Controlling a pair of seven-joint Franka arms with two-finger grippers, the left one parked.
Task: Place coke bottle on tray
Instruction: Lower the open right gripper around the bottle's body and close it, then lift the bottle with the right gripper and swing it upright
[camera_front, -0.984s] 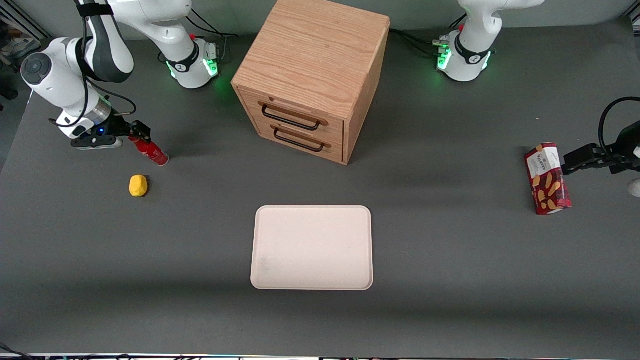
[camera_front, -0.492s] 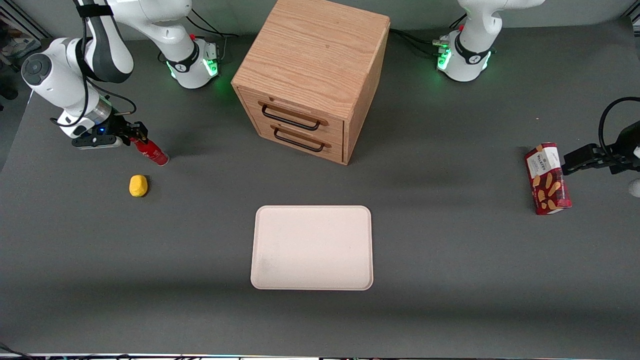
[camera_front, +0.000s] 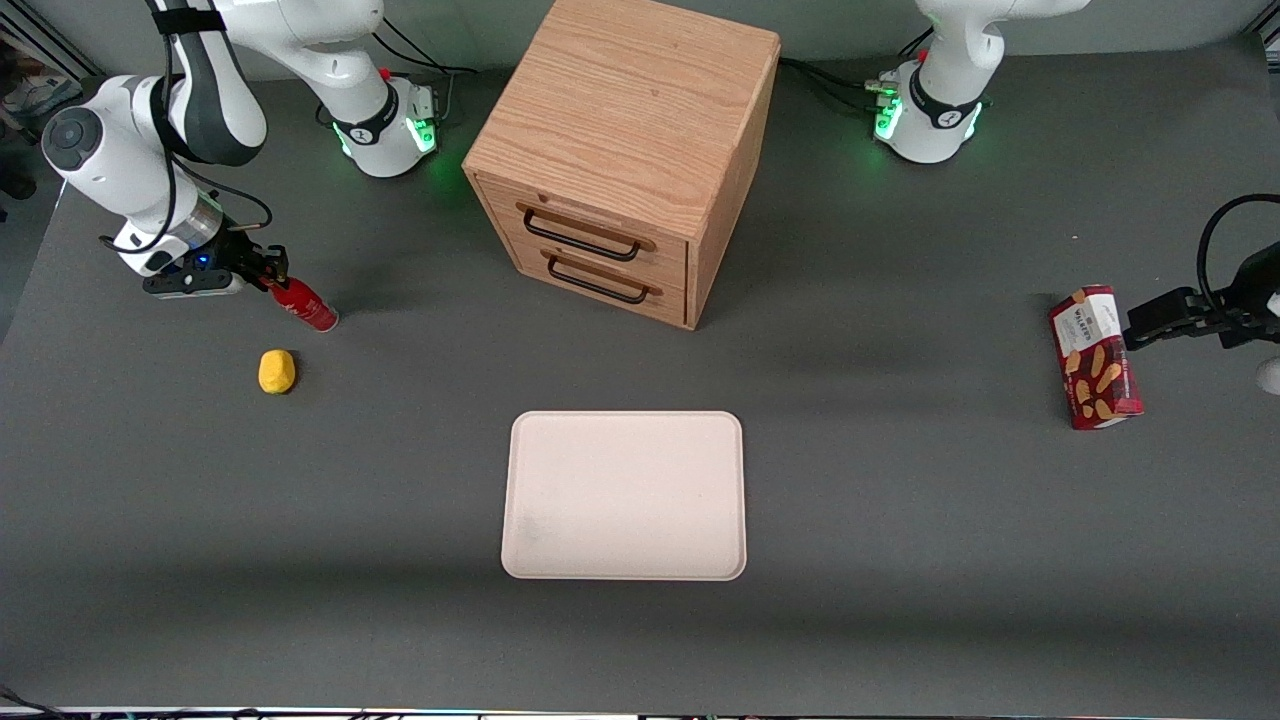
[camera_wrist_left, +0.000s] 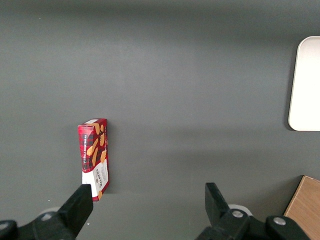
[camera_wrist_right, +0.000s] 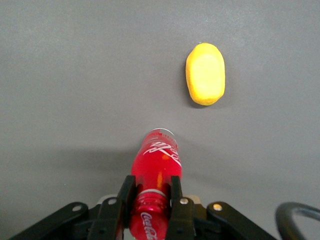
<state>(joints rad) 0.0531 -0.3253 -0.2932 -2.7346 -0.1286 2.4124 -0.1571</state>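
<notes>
The coke bottle is a small red bottle toward the working arm's end of the table, its base end touching the grey tabletop. My right gripper is shut on its neck and cap end. In the right wrist view the black fingers press both sides of the coke bottle just below the cap, with the gripper closed around it. The tray, pale cream-pink and bare, lies near the table's middle, nearer the front camera than the bottle.
A yellow lump lies close to the bottle, nearer the camera, and shows too in the right wrist view. A wooden two-drawer cabinet stands above the tray. A red biscuit box lies toward the parked arm's end.
The gripper's fingers have drawn in around the bottle's neck and the hand has shifted slightly. The bottle's base has stayed where it was.
</notes>
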